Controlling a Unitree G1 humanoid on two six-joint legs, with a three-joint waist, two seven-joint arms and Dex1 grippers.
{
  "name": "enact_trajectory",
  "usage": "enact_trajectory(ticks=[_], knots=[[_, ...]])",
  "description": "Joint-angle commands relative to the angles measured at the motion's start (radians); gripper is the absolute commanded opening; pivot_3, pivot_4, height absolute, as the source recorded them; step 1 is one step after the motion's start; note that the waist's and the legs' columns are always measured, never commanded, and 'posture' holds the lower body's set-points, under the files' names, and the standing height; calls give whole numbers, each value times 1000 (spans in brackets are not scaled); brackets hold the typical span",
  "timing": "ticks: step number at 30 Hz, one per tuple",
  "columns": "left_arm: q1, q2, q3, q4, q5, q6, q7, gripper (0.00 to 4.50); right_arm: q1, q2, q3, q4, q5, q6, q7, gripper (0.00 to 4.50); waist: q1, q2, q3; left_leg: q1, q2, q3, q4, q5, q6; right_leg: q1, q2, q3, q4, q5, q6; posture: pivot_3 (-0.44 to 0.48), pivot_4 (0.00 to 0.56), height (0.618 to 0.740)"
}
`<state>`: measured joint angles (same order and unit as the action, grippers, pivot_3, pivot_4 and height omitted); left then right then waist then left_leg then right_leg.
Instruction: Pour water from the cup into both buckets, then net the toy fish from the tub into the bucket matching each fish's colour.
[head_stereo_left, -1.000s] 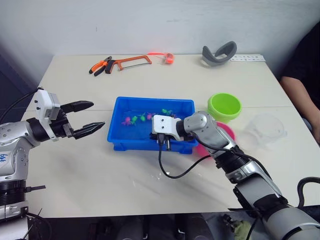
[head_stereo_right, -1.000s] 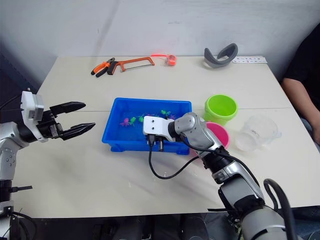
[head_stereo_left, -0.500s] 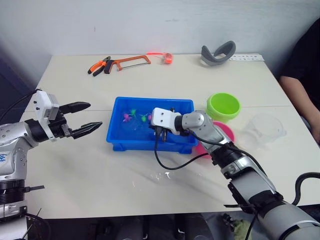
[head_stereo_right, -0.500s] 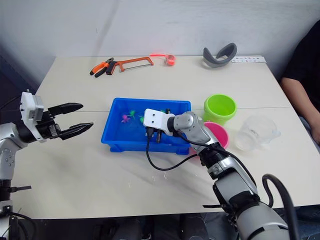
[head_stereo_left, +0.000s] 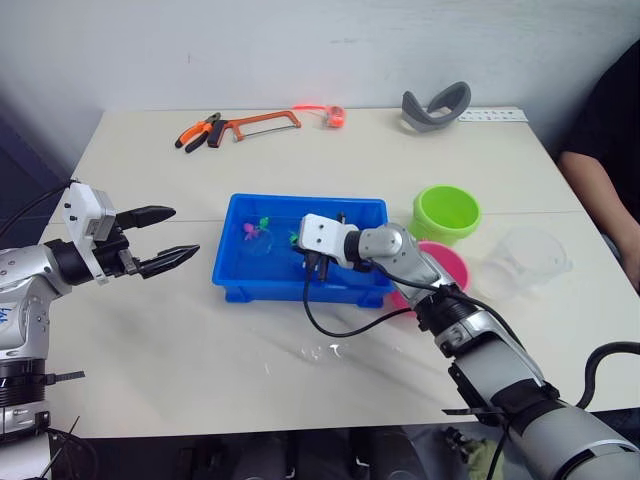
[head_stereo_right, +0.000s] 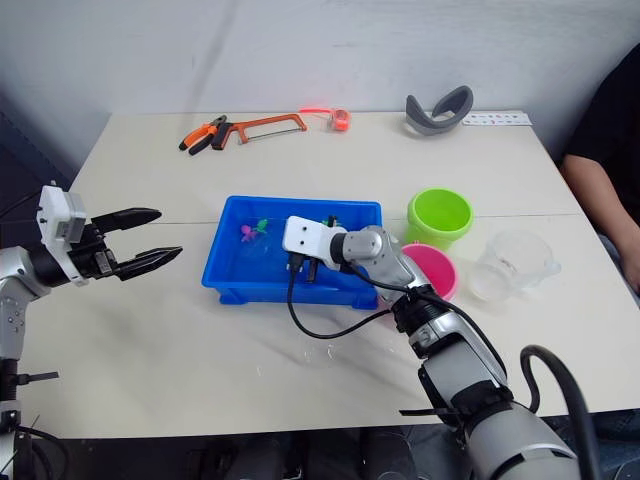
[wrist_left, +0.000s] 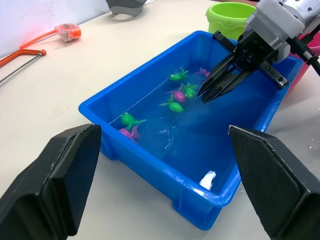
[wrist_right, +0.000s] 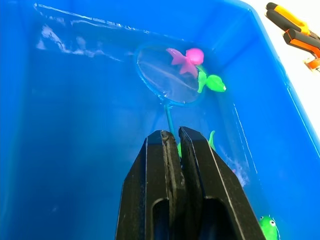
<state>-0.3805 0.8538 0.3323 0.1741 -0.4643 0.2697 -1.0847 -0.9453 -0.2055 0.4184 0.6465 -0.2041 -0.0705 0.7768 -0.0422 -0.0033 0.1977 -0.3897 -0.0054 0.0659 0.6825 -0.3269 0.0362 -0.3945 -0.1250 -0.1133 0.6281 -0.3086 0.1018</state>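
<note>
Netting in the tub (head_stereo_left: 300, 262), mid-surface (head_stereo_left: 200, 340).

Right hand (wrist_left: 212, 90): fingers pinched together on the net (wrist_right: 167, 75) handle, reaching into the tub from its right end; hoop lies in the water with a pink fish (wrist_right: 186, 57) and a green fish (wrist_right: 212, 82) at its rim. More fish float along the tub's far side. Left hand (head_stereo_left: 170, 238): fingers spread wide, holding nothing, hovering left of the tub. Green bucket (head_stereo_left: 447, 213) right of the tub; pink bucket (head_stereo_left: 448, 268) just nearer; cup (head_stereo_left: 528, 258) further right.
</note>
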Motion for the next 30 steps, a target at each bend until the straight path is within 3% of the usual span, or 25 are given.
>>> enact_trajectory(ticks=[1, 8, 16, 30], knots=[[-7, 10, 8, -7, -1, -15, 0, 4413, -24, 14, -29, 8, 13, -84, -15, 0, -1, 0, 0, 0, 0, 0, 0, 0, 0, 0, 0, 0, 0, 0, 0, 0, 150, 740], [-10, 7, 9, -4, -3, -18, 1, 4413, -21, -1, -29, 40, 3, -213, -32, 0, -13, 0, 0, 0, 0, 0, 0, 0, 0, 0, 0, 0, 0, 0, 0, 0, 150, 740], [-8, 2, 8, -4, -4, -19, 5, 4413, 14, -36, -41, -8, 43, -238, 45, 0, -13, 0, 0, 0, 0, 0, 0, 0, 0, 0, -1, 0, 0, 0, 0, 0, 150, 740], [-3, -27, 35, -32, -49, -12, 3, 4413, 147, -146, -145, -238, 210, -266, 200, 0, -8, 0, 0, 0, 0, 0, 0, 0, 0, 0, -4, 0, 0, 0, 0, 0, 150, 740]])
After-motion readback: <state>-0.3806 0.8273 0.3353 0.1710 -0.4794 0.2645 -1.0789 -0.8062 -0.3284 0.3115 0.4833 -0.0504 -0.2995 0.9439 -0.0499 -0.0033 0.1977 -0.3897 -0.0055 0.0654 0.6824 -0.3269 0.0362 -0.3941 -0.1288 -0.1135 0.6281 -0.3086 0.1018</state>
